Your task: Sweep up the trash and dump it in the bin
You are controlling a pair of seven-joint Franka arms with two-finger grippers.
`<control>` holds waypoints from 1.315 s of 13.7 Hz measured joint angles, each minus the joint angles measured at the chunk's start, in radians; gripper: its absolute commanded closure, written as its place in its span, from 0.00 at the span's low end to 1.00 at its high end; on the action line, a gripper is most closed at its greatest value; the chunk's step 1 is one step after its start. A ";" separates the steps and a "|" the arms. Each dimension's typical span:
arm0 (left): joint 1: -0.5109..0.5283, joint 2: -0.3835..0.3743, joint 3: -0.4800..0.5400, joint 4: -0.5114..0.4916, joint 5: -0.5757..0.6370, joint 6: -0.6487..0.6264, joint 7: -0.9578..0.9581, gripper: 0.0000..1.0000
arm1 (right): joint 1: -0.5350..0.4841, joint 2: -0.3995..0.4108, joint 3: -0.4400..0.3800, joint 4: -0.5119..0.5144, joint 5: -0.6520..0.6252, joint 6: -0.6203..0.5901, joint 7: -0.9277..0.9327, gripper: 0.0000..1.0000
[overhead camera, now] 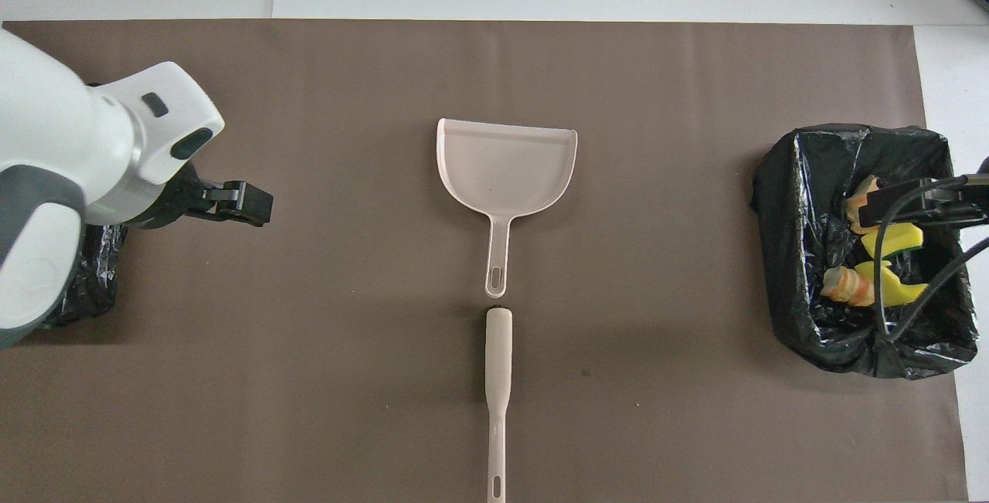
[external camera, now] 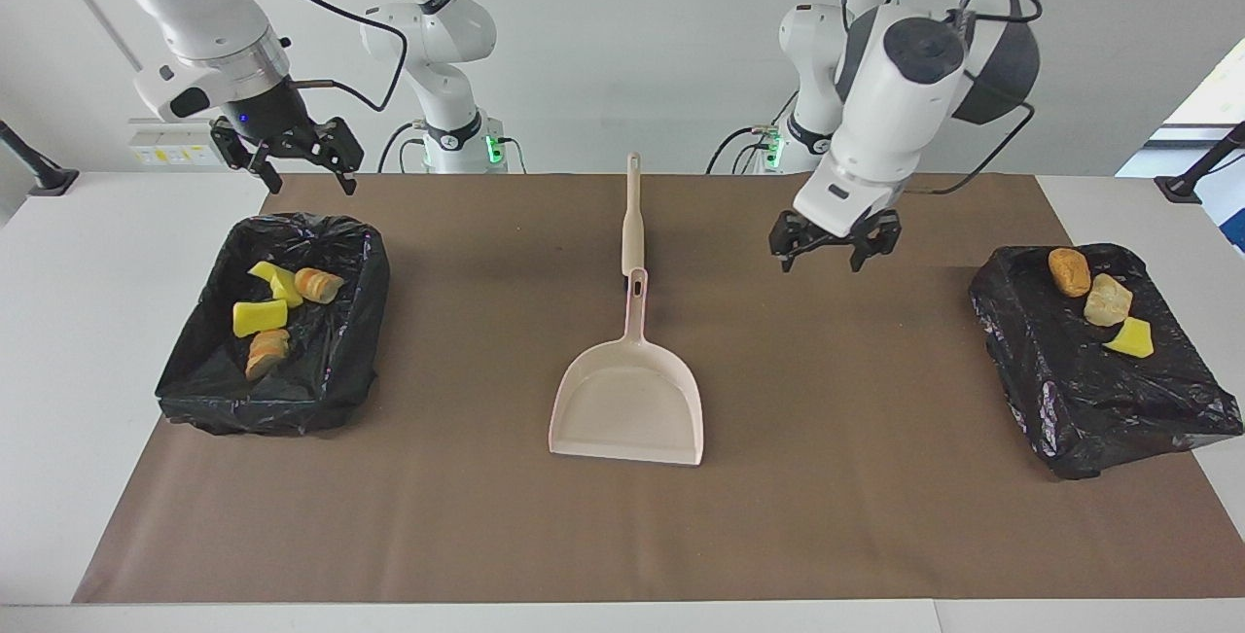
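Note:
Three pieces of trash lie on a black-bagged mound point(external camera: 1099, 400) at the left arm's end: an orange-brown oval point(external camera: 1069, 271), a tan chunk point(external camera: 1108, 299) and a yellow wedge point(external camera: 1129, 337). Several more yellow and striped pieces point(external camera: 260, 317) sit in the black-lined bin point(external camera: 370, 254) at the right arm's end. The beige dustpan point(external camera: 627, 404) lies flat mid-mat, let go. My left gripper point(external camera: 825, 262) hangs open and empty over the mat between the dustpan and the mound. My right gripper point(external camera: 302, 171) waits open above the bin's robot-side edge.
A beige brush handle point(external camera: 632, 215) lies on the brown mat in line with the dustpan's handle, nearer to the robots. In the overhead view the dustpan point(overhead camera: 506, 163), brush handle point(overhead camera: 498, 379) and bin point(overhead camera: 780, 256) show, and the left arm covers most of the mound point(overhead camera: 93, 294).

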 measured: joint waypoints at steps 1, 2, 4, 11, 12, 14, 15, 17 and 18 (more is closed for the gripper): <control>0.022 -0.030 0.002 0.012 0.000 -0.028 0.032 0.00 | 0.000 0.000 0.000 0.000 0.000 0.000 0.000 0.00; 0.039 -0.047 0.004 0.041 0.000 -0.073 0.064 0.00 | 0.000 0.000 0.000 0.000 0.000 0.000 0.000 0.00; 0.064 -0.048 0.008 0.127 0.000 -0.164 0.120 0.00 | 0.000 0.000 0.000 0.000 0.000 0.000 0.000 0.00; 0.131 0.065 0.025 0.365 0.000 -0.326 0.209 0.00 | 0.000 0.000 0.000 0.001 0.000 0.000 0.000 0.00; 0.131 0.063 0.024 0.365 0.000 -0.330 0.216 0.00 | 0.000 0.000 0.000 0.001 0.000 0.000 0.000 0.00; 0.132 0.045 0.024 0.342 0.000 -0.317 0.218 0.00 | 0.000 0.000 0.000 0.001 0.000 0.000 0.000 0.00; 0.132 0.031 0.025 0.319 0.000 -0.294 0.218 0.00 | 0.000 0.000 0.000 0.001 0.000 0.000 0.000 0.00; 0.133 0.011 0.025 0.281 0.000 -0.254 0.218 0.00 | 0.000 0.000 0.000 0.001 0.000 0.000 0.000 0.00; 0.134 0.007 0.025 0.272 0.000 -0.244 0.218 0.00 | 0.000 0.000 0.000 0.001 0.000 0.000 0.000 0.00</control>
